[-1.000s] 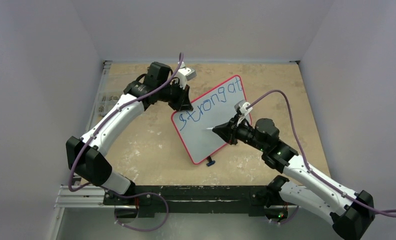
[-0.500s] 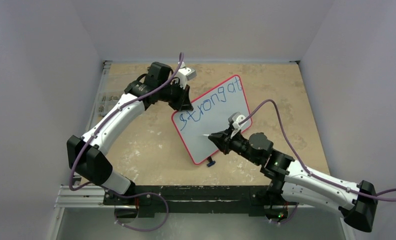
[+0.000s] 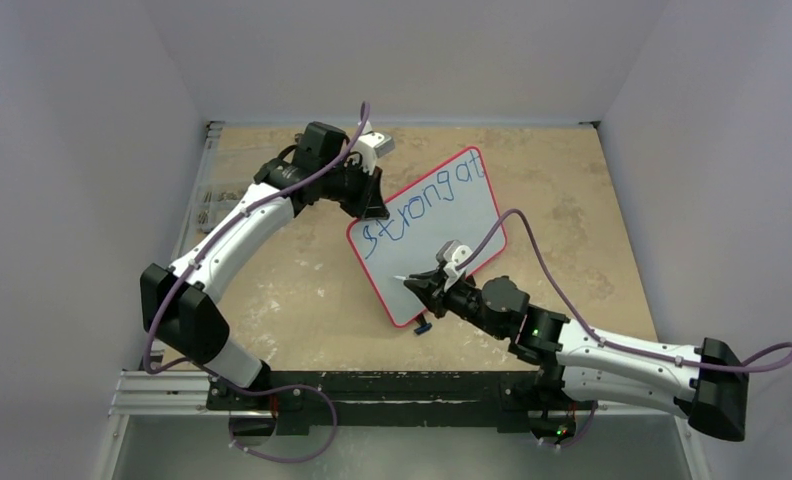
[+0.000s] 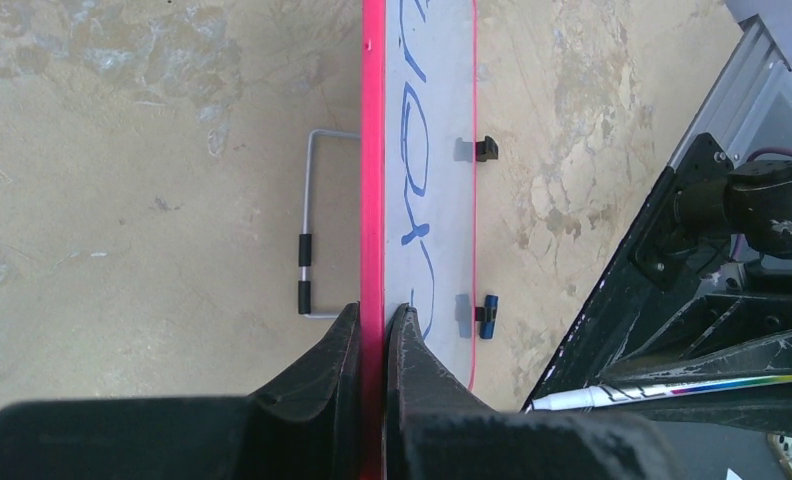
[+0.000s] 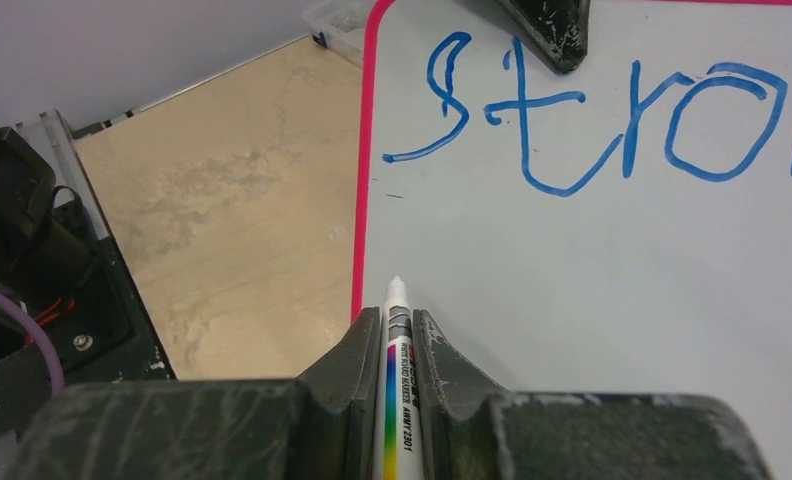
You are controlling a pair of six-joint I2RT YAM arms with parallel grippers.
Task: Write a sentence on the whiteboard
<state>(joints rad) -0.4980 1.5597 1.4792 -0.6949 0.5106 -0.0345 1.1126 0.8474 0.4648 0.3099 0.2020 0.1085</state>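
The whiteboard, red-framed, stands tilted at mid-table. The sentence in blue reads "strong at" along its upper edge, and its first letters show in the right wrist view. My left gripper is shut on the board's upper left corner; its jaws pinch the red frame at the left gripper. My right gripper is shut on a white marker. The marker's tip sits just inside the board's left frame, below the "s". I cannot tell whether it touches.
A wire stand sticks out behind the board. A black foot and a blue foot rest on the tan tabletop. A clear box lies at the table's left edge. Aluminium rails run along the near edge.
My right arm has moved a little down and left over the board, carrying the marker closer to the lower left edge. The board and left gripper shifted slightly.
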